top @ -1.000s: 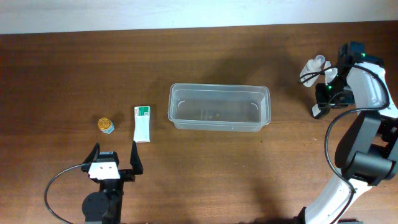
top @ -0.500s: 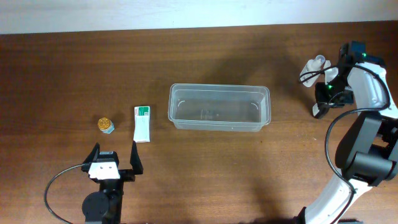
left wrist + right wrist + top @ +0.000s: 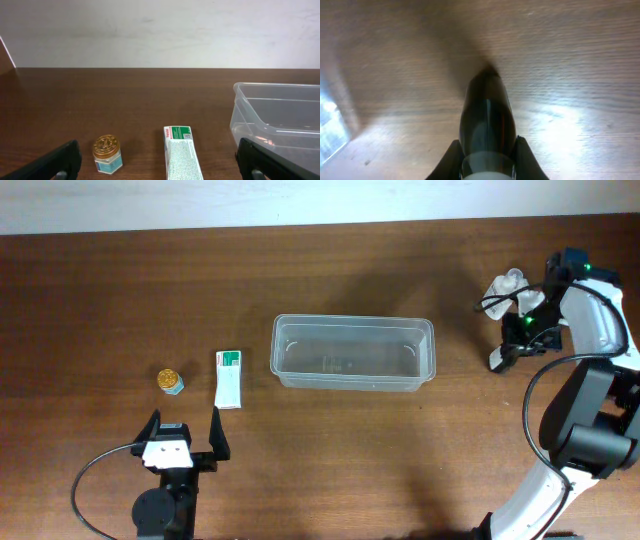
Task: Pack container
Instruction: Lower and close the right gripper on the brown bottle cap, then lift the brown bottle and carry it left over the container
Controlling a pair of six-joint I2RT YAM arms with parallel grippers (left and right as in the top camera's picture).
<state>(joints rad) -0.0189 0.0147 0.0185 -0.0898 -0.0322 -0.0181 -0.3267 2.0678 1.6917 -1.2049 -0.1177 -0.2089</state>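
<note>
Desk: one brown wooden desk [image 3: 100, 290] is carrying everything; a pale wall is running along its far edge.
Container: one clear, colourless plastic rectangular tub [image 3: 352, 352] with rounded corners and a rim is sitting upright at mid-desk, long side parallel to the far edge. Nothing is showing inside it.
Jar: one small gold-lidded jar [image 3: 170, 381] is standing toward the left edge, well apart from the tub.
Carton: one green-and-white cardboard carton [image 3: 229, 378] is lying flat between the jar and the tub, touching neither.
Left gripper [image 3: 185, 432]: one, hovering at the near edge toward the left corner. Its jaws are standing wide apart, holding nothing, and are pointing at the carton and jar.
Right gripper [image 3: 500, 358]: one, reaching in near the right edge, just beyond the tub's right end. In the wrist view its two fingers [image 3: 454, 159] are pressing on either side of one dark glossy rounded object [image 3: 487, 115] with a pale band. What that object is, I cannot tell.
Loose items outside the tub: at least three, jar, carton and a white item by the right gripper.
</note>
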